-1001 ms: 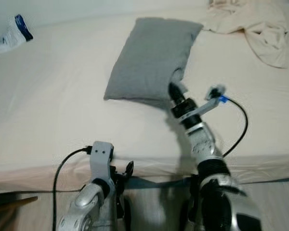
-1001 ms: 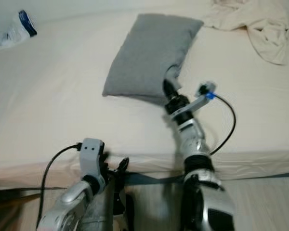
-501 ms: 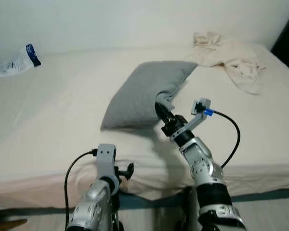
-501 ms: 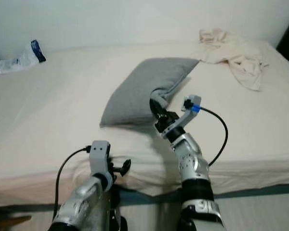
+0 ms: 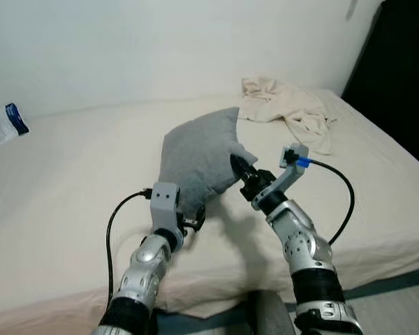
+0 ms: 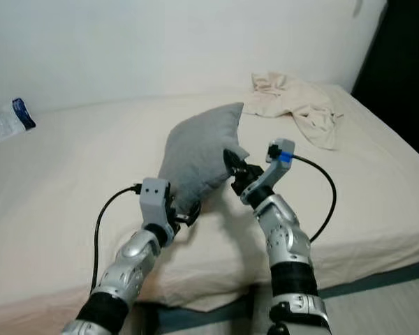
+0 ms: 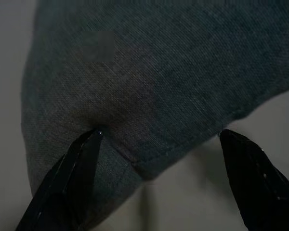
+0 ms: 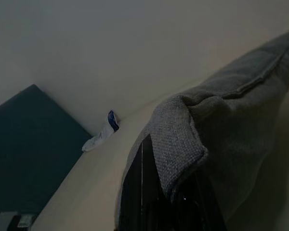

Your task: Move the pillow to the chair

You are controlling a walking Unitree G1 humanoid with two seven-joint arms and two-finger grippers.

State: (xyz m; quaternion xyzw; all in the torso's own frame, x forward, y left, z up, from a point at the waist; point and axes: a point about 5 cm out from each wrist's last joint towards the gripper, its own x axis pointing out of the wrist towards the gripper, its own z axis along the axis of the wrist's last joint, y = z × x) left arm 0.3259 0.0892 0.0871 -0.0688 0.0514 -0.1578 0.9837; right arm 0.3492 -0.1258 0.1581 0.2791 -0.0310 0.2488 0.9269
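Bed [image 5: 70, 181] fills most of the room from here, covered in a cream sheet and pushed against a pale wall [image 5: 126, 49]. A dark opening [image 5: 398, 77] stands off to the right past the bed's far corner. The sheet lies bare on the left side and along the near edge in front of the robot.

A grey pillow [image 5: 195, 157] sits near the middle of the bed, tipped up on end with its near corner lifted off the sheet. A crumpled cream cloth [image 5: 290, 112] lies behind it toward the right, close to the pillow's far corner. A small white and blue packet [image 5: 3, 125] rests at the far left by the wall.

The right gripper [image 5: 239, 166] is raised over the bed and pinches a fold at the pillow's edge, its fingers [image 8: 149, 197] pressed together on the fabric. The left gripper [image 5: 193, 222] reaches to the pillow's lower corner with its fingers [image 7: 72, 178] spread, one pressing into the fabric and the other beside the corner over the sheet.
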